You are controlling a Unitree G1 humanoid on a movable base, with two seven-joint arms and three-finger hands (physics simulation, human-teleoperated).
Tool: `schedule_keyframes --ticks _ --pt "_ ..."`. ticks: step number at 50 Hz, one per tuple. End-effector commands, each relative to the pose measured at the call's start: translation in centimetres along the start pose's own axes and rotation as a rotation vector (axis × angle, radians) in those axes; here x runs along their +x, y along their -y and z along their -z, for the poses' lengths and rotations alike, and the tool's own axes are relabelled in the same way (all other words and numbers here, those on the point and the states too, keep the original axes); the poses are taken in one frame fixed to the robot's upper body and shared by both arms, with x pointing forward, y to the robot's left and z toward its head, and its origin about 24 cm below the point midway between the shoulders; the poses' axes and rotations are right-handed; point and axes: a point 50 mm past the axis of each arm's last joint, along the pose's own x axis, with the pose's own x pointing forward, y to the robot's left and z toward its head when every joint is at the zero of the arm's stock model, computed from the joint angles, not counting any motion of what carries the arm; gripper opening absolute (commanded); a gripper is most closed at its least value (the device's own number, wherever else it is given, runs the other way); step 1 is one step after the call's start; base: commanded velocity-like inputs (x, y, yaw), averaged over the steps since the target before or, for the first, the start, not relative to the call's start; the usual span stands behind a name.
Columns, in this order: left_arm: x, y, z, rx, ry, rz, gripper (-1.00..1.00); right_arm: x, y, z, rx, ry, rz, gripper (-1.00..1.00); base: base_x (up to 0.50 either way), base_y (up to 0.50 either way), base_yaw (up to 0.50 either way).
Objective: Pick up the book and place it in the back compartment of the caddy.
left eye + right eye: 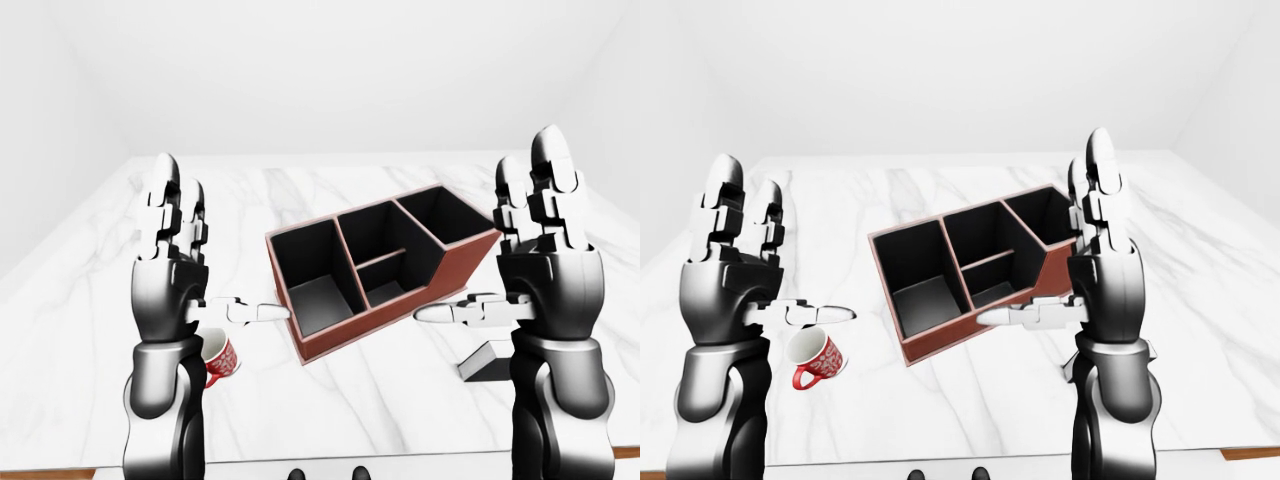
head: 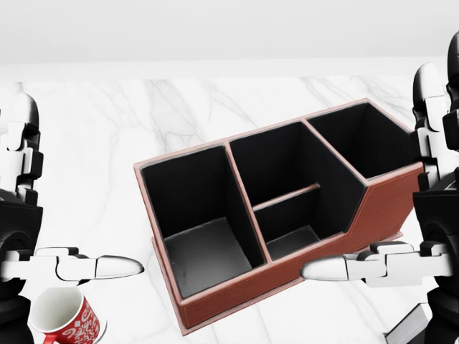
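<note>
The brown caddy [image 2: 237,297] with black compartments stands skewed at the middle of the marble table [image 1: 90,300]. It holds a large bay at the left, a split middle bay and a raised bay at the right, all bare inside. The book [image 1: 487,365], a dark grey slab, lies flat to the lower right of the caddy, partly hidden by my right forearm. My left hand [image 1: 215,255] is held up open to the left of the caddy, thumb pointing at it. My right hand [image 1: 500,250] is open on the caddy's right, above the book. Neither holds anything.
A red and white mug [image 1: 818,358] stands tilted on the table under my left thumb, left of the caddy. The table's near edge [image 1: 400,462] runs along the bottom of the eye views. White walls lie behind the table.
</note>
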Motion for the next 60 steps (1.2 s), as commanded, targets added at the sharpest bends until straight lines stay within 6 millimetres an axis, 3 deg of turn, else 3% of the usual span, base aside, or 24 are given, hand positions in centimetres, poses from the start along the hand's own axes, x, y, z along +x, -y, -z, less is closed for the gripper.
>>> schedule_keyframes --ticks 1,22,23,24,47,60 --pt "0.0 -0.1 -0.2 0.001 0.008 -0.002 1.0 0.1 -0.1 -0.2 -0.052 0.003 -0.006 1.0 0.0 0.0 0.0" --pt "0.1 -0.2 -0.4 0.001 0.021 -0.006 1.0 0.5 0.4 -0.7 -0.316 -0.006 -0.098 1.0 0.0 0.0 0.0" --pt "0.1 -0.1 -0.5 0.0 0.021 -0.003 1.0 0.7 0.8 -2.5 -0.429 0.063 -0.147 1.0 0.0 0.0 0.0" --pt "0.0 -0.1 -0.4 0.0 0.019 -0.002 1.0 0.8 0.8 -2.7 -0.443 0.066 -0.152 1.0 0.0 0.0 0.0" --pt "0.0 -0.1 -0.3 0.001 0.013 -0.001 1.0 1.1 1.5 -4.5 -0.582 0.118 -0.182 1.0 0.0 0.0 0.0" --pt "0.1 -0.1 -0.3 0.001 0.013 -0.001 1.0 0.8 1.9 -3.6 -0.683 0.023 -0.232 1.0 0.0 0.0 0.0"
